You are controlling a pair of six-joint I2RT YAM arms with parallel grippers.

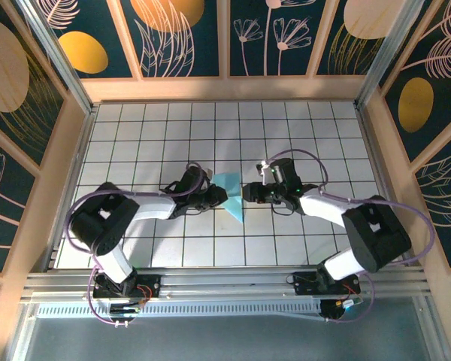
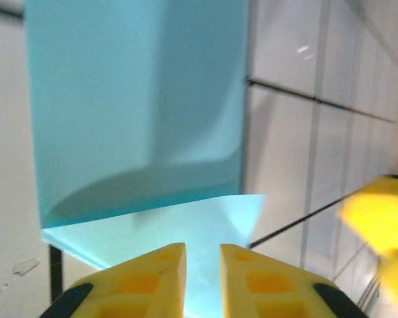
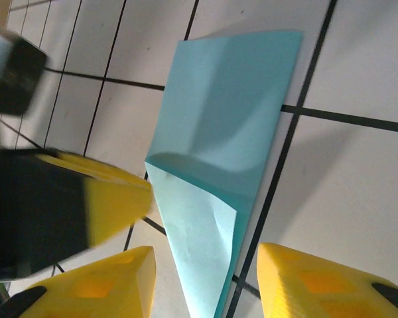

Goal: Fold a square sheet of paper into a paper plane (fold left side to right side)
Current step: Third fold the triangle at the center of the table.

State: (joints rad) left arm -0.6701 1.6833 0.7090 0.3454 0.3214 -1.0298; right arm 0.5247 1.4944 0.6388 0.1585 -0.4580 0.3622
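Paper sheet [image 1: 231, 195], partly folded into a tapered cyan shape, lies flat on the desk [image 1: 173, 128] at centre frame, with a hand at each side.

From the left of the top view, the left arm reaches low across the tiles with its elbow bent. The left hand [image 1: 221, 197] sits at the sheet's left edge, its fingers [image 2: 160, 278] narrowly parted over a folded flap and grasping nothing. The right arm mirrors it from the right. The right hand [image 1: 247, 192] is partly open, fingertips [image 3: 119, 285] straddling the sheet's pointed end without touching. Both hands probably sit this low and close so the crease can be pressed flat without the sheet sliding.
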